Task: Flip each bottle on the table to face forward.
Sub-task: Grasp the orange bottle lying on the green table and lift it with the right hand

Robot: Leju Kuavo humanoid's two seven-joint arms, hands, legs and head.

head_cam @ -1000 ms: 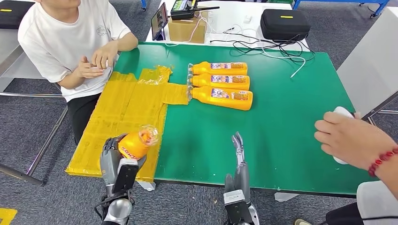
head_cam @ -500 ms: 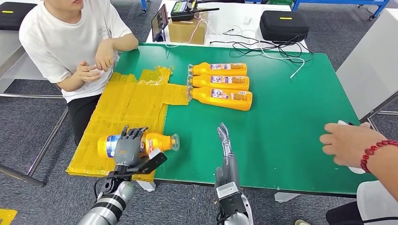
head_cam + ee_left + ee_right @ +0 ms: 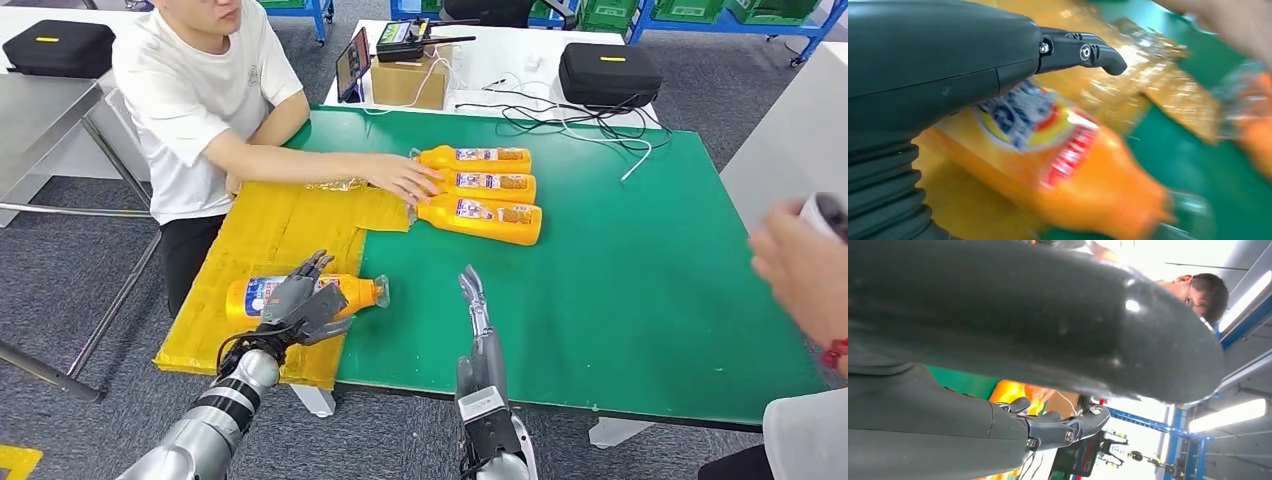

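You have four orange bottles on the table, one lying apart near the front (image 3: 300, 295) and three side by side farther back (image 3: 478, 157) (image 3: 490, 184) (image 3: 482, 217), plus two black cases (image 3: 608, 73) (image 3: 58, 46) and one cardboard box (image 3: 408, 81).

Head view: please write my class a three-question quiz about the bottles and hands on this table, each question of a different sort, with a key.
1. True or false: the near bottle stands upright on the yellow sheet.
2. How many bottles lie together in the far group? A) two B) three C) four
3. Fill in: the person's hand reaches to the far group at the ends with the ____.

Key:
1. False. It lies on its side, the left hand on it, the cap toward the right hand.
2. B
3. Caps
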